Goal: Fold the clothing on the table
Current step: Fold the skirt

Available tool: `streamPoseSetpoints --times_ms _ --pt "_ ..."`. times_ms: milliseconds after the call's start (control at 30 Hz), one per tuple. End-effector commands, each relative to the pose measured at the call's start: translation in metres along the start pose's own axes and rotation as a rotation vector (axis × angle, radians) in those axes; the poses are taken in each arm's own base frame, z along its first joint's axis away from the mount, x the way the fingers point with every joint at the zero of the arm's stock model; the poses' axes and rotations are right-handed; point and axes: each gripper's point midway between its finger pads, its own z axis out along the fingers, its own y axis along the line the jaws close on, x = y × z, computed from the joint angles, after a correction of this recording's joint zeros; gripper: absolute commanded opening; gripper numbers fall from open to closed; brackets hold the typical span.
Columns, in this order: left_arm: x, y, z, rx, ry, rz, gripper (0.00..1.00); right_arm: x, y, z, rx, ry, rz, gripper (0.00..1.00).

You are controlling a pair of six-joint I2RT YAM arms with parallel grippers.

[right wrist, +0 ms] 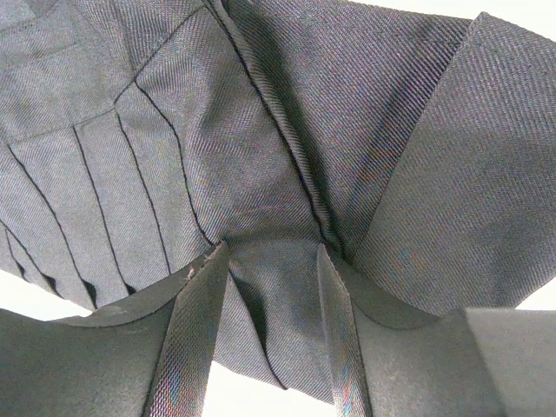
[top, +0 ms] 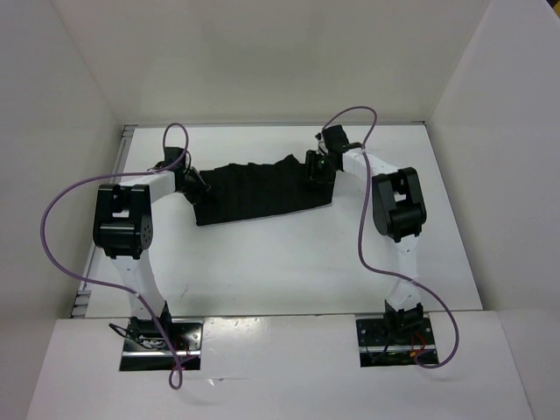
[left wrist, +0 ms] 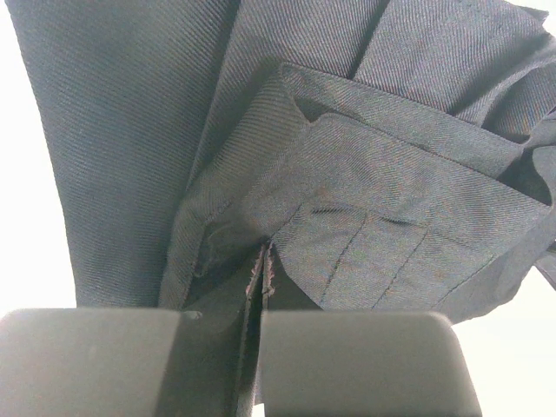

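Black pleated cloth, one skirt (top: 262,188), lay spread across the far half of the white table (top: 306,262), well apart from the near edge. It stretched left to right between the two grippers. Its left end met the left gripper (top: 194,184) and its far right corner met the right gripper (top: 317,168).

In the left wrist view the left gripper (left wrist: 259,323) was clamped tight, its two fingers (left wrist: 365,365) pressed together on a thin raw edge of the skirt (left wrist: 365,174), with several pleats fanning away beyond.

In the right wrist view the right gripper (right wrist: 274,287) had its two fingers (right wrist: 195,330) standing apart, and a bunched fold of the skirt (right wrist: 261,130) filled the gap. Whether they were pressing that fold could not be told.

Two arms (top: 122,223) rose from two bases at the near edge, one on each side. Two purple cables (top: 54,214) looped alongside them. White walls (top: 52,105) enclosed the table on the left, far and right sides.
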Motion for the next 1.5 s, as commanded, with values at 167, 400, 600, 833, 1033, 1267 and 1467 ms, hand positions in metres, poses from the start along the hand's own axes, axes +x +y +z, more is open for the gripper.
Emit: streamPoseSetpoints --times_ms 167,400,600,833,1033,1267,1467 --pt "0.006 0.02 0.014 -0.069 0.017 0.02 0.0 0.004 -0.02 -0.006 0.113 -0.039 -0.029 0.52" --pt "0.007 0.018 0.014 -0.062 0.023 0.02 0.0 -0.007 -0.02 -0.015 0.117 -0.078 -0.029 0.53" --pt "0.007 0.018 0.014 -0.062 0.023 0.02 0.0 -0.011 -0.027 -0.019 0.122 -0.093 -0.007 0.53" --pt "0.007 0.018 0.014 -0.062 0.023 0.02 0.0 -0.006 -0.028 -0.014 0.092 -0.066 0.005 0.53" --pt "0.007 0.018 0.014 -0.062 0.023 0.02 0.0 0.011 -0.012 -0.012 -0.013 -0.001 0.021 0.18" --pt "0.007 0.018 0.014 -0.062 0.023 0.02 0.0 -0.008 0.002 -0.047 -0.007 -0.075 0.017 0.0" --pt "0.007 0.018 0.014 -0.062 0.023 0.02 0.0 -0.018 0.012 -0.1 0.034 -0.167 0.031 0.0"
